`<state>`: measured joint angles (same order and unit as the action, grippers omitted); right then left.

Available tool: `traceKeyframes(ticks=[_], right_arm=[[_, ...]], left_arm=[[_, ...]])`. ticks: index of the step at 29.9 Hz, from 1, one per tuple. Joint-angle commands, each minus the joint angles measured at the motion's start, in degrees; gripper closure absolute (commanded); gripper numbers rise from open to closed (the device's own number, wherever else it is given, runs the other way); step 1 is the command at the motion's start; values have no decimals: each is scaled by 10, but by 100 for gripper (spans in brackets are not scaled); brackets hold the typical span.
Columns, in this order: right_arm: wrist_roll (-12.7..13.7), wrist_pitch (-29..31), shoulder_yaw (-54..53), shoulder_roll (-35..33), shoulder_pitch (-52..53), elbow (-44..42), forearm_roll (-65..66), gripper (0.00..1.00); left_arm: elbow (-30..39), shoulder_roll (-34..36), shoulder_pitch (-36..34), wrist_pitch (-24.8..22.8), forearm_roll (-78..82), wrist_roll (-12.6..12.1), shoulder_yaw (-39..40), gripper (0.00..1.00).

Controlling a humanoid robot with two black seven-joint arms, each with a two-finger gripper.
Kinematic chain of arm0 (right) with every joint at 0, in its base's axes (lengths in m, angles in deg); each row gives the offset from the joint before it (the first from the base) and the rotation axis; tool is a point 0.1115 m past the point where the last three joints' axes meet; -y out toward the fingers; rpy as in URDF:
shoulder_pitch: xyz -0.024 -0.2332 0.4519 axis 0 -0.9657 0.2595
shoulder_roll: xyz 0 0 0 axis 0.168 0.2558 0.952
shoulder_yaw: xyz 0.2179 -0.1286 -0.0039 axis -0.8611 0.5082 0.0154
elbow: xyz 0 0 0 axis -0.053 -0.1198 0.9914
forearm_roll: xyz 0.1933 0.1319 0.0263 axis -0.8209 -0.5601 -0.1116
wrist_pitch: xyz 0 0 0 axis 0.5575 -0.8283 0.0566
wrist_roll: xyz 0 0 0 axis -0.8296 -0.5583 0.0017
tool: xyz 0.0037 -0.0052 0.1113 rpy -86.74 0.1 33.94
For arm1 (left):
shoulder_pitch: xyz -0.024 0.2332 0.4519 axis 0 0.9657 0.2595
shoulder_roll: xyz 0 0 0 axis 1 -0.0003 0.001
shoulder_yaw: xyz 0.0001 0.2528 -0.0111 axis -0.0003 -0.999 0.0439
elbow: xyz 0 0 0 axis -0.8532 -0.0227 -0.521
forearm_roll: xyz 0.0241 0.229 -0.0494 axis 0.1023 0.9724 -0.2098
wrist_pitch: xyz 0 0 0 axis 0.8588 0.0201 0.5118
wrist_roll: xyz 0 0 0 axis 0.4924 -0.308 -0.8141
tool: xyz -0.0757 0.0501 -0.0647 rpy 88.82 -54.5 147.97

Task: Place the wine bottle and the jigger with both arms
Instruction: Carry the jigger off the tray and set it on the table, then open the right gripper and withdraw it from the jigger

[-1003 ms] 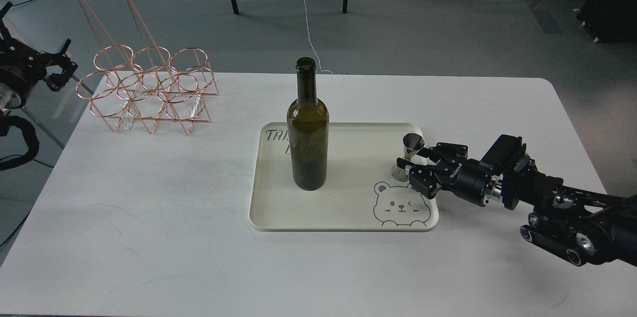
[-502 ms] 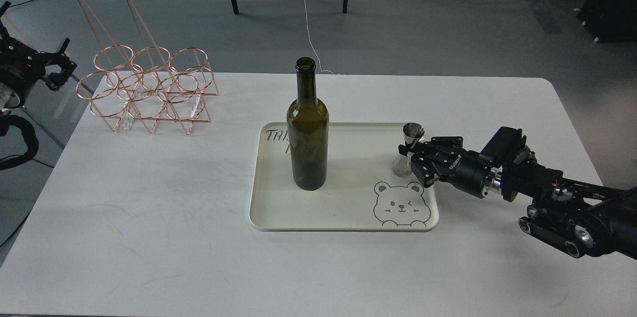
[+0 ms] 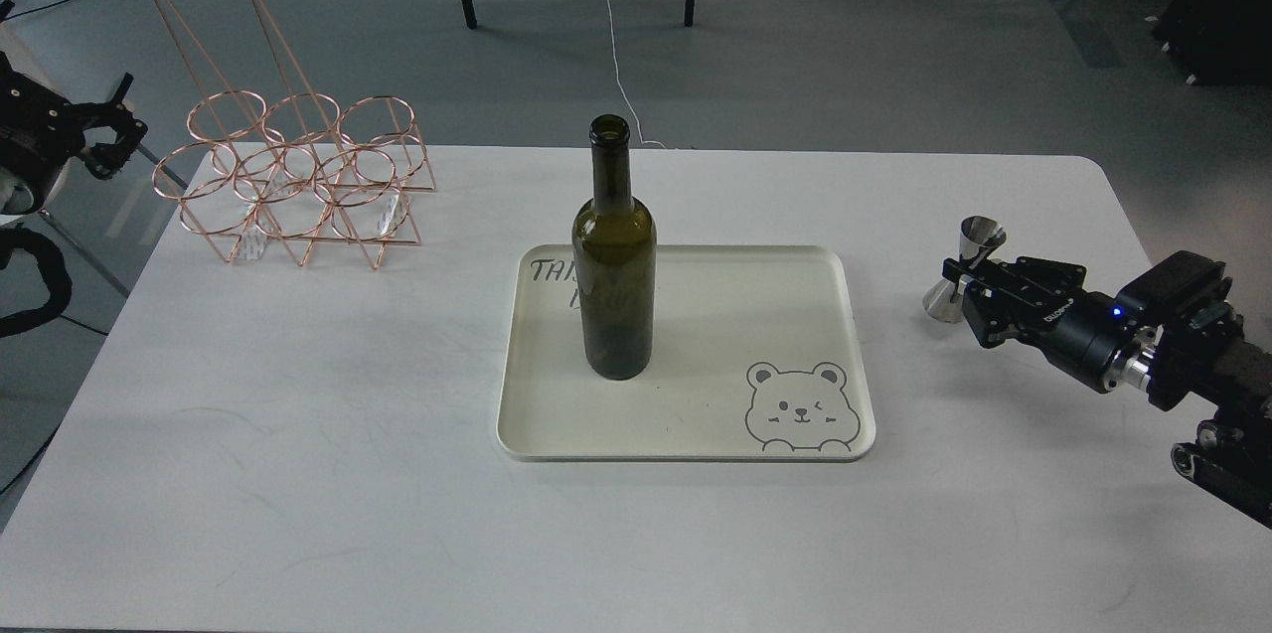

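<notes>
Jigger [image 3: 964,270] held upright near the desk's right edge.
Right gripper [image 3: 962,287] clamps its waist; bottle [image 3: 614,260] stands mid-desk, nearer the right gripper than the left, which is open and empty.

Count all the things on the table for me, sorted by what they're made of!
Glass: 1, the wine bottle
Silver metal: 1, the jigger, in the right claw
Copper wire: 1, the rack
Cream tray: 1
Total: 4

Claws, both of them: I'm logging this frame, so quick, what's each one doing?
Left claw: at the view's left edge, small and dark; open.
Right claw: closed on the jigger, right of the tray.
</notes>
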<state>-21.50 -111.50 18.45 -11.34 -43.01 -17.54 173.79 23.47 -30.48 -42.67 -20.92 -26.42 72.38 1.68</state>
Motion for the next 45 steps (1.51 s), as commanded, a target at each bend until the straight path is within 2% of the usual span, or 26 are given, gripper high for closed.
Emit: traceKeyframes(ticks=[1,9,24,28,33,36,39,43,45], right_arm=[[0,0,0,-7,-24,-13,-7,99],[0,0,-2,-6,-37,-14,-7,93],[0,0,1,-30,-38,5,-10,49],[0,0,1,-77,-58,56,-10,32],[0,0,-4,-159,-95,141,-20,18],[0,0,-3,-223,-92,201,-105,7],[0,0,-2,-259,-76,238,-211,6],[0,0,-2,-268,20,232,-276,6],[0,36,-5,-259,66,208,-306,6]], left_arm=[[1,0,0,0,0,-1,1,2],[2,0,-8,3,1,-1,0,2],[6,4,-11,2,1,-2,-1,2],[7,15,-11,2,1,-3,0,2],[8,16,-12,1,2,-6,-1,2],[8,23,-13,0,2,-9,-5,2],[22,46,-10,-5,7,-14,-8,2],[80,101,-6,-26,70,-23,-27,2],[108,135,-10,-26,126,-22,-35,2]])
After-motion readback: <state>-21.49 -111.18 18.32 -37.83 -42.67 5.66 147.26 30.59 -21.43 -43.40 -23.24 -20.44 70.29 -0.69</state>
